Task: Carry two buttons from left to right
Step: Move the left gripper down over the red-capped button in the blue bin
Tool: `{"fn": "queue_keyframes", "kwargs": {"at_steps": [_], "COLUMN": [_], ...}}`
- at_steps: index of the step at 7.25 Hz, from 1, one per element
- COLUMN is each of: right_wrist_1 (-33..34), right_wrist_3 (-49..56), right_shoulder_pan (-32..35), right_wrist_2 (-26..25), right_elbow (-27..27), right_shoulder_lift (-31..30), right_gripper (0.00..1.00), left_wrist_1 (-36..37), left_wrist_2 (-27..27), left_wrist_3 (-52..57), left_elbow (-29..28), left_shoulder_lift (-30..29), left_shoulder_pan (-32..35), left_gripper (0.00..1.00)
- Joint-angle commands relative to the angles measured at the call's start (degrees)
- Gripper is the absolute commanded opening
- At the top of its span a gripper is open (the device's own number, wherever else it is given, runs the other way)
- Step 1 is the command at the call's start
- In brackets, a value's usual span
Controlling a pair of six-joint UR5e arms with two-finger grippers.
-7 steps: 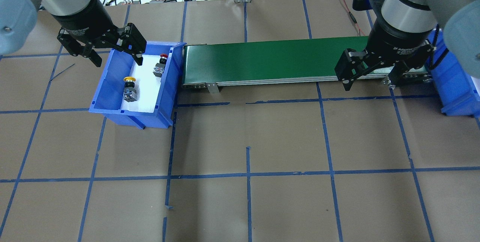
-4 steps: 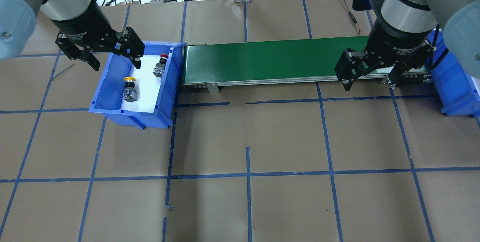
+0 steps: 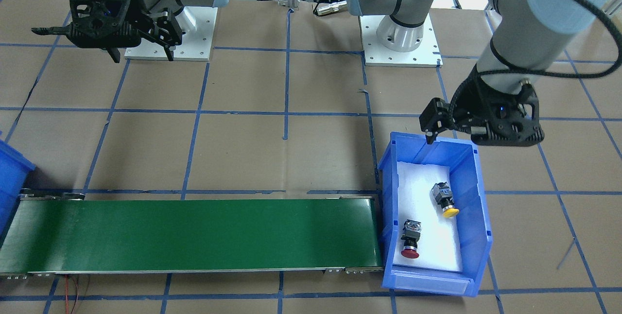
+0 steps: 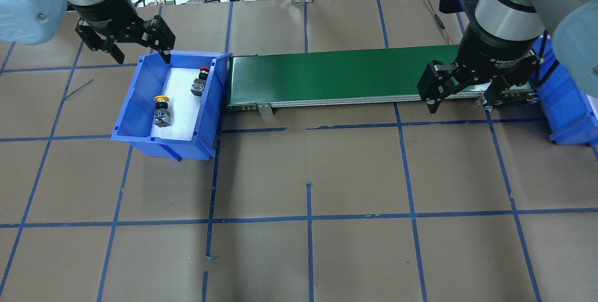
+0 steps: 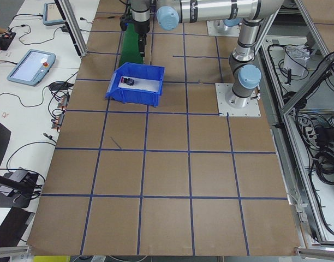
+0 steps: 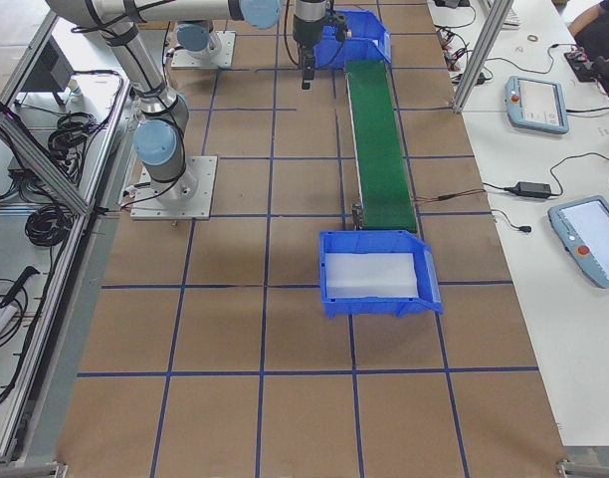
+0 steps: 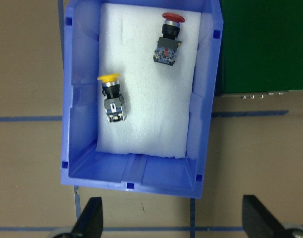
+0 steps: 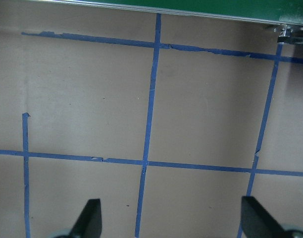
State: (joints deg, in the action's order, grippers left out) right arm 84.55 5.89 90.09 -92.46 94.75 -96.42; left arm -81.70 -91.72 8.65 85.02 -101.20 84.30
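Observation:
Two buttons lie on white foam inside a blue bin at the table's left. The red button rests near the conveyor-side wall, and the yellow button is closer to the bin's middle. The left wrist view shows the red button and the yellow button from well above. My left gripper hangs open and empty over the bin's far rim, clear of both. My right gripper is open and empty at the conveyor's right end, over bare table.
A green conveyor belt runs from the left bin toward a second blue bin at the right edge. Blue tape lines grid the brown table. Cables and an aluminium post stand along the far edge.
My left gripper has moved back, from above the bin's far-left corner to over its far rim, staying open. The right arm and both buttons have not moved.

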Motion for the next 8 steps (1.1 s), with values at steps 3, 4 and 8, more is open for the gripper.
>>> {"fn": "queue_keyframes", "kwargs": {"at_steps": [3,4,8], "right_wrist_1": [0.0,0.0,0.0], "right_wrist_3": [0.0,0.0,0.0], "right_shoulder_pan": [0.0,0.1,0.0], "right_wrist_2": [0.1,0.1,0.1], "right_elbow": [0.0,0.0,0.0], "right_shoulder_lift": [0.0,0.0,0.0], "right_gripper": [1.0,1.0,1.0], "left_wrist_1": [10.5,11.5,19.3], "left_wrist_2": [8.2,8.4,10.6], "left_wrist_3": [9.4,10.7,17.6], "left_elbow": [1.2,3.1,7.9], "left_shoulder_lift": [-10.0,-12.0,-13.5], "left_shoulder_pan": [-6.1,-5.7,-4.8], "left_gripper": [0.99,0.99,0.99]}}
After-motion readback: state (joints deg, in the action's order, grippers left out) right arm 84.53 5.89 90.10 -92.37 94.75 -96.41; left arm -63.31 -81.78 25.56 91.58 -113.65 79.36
